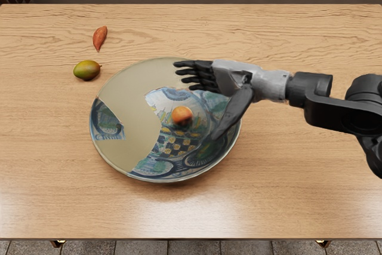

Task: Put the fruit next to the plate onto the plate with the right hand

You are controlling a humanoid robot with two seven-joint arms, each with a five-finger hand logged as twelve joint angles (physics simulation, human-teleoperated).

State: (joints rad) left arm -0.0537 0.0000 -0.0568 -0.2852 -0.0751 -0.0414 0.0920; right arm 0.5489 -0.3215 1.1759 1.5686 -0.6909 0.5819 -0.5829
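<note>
Fingers: we see the four dark fingers [186, 71] spread apart, stretched toward the left of the frame and holding nothing. The thumb [230, 117] hangs down over the plate's right side.
Right hand [206, 76]: it hovers over the upper right part of the plate.
Forearm: it comes in roughly level from the right edge of the frame.
Orange fruit [182, 114]: small and round, it lies inside the plate near its middle, below the hand and apart from the fingers.
Patterned plate [128, 97]: it sits at the centre of the wooden table [298, 177].
Step in hand: we judge the placing done. We would raise the hand straight up first so the thumb clears the rim, then draw it right without nudging fruit or plate.
Leftovers: a mango [86, 70] lies near the plate's upper left rim, and a reddish pointed piece [99, 38] sits further up.
</note>
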